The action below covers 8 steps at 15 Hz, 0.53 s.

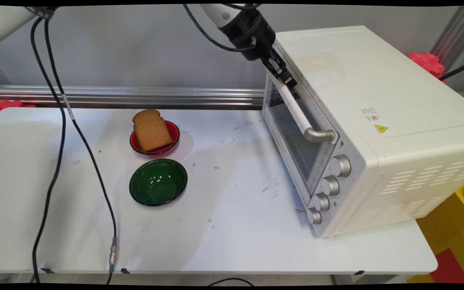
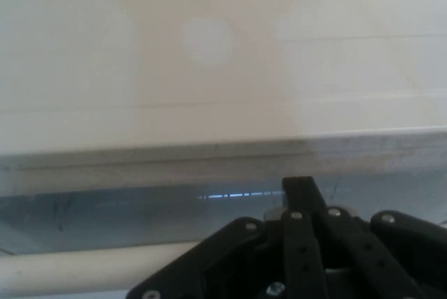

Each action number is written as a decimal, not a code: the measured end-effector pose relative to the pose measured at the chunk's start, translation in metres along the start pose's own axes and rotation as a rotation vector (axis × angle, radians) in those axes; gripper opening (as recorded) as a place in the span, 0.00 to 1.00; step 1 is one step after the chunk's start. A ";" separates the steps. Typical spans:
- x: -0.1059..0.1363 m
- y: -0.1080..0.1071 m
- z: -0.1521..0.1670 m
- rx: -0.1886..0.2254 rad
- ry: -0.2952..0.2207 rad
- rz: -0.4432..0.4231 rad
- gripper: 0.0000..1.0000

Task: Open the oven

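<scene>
We see the gripper (image 1: 286,76) at the upper end of the oven (image 1: 361,133) door handle (image 1: 296,110), fingers together. Open desk (image 1: 232,225) separates the oven from two bowls (image 1: 158,182).

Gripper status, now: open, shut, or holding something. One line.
Gripper: at the far end of the toaster oven's door handle, fingers shut on nothing as far as both views show.
</scene>
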 end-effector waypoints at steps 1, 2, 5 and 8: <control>-0.002 -0.001 0.001 0.000 -0.003 0.000 0.00; -0.004 -0.001 0.002 0.000 -0.006 0.001 0.00; -0.012 -0.001 0.004 -0.003 -0.016 0.002 0.00; -0.024 -0.001 0.005 -0.007 -0.032 -0.001 0.00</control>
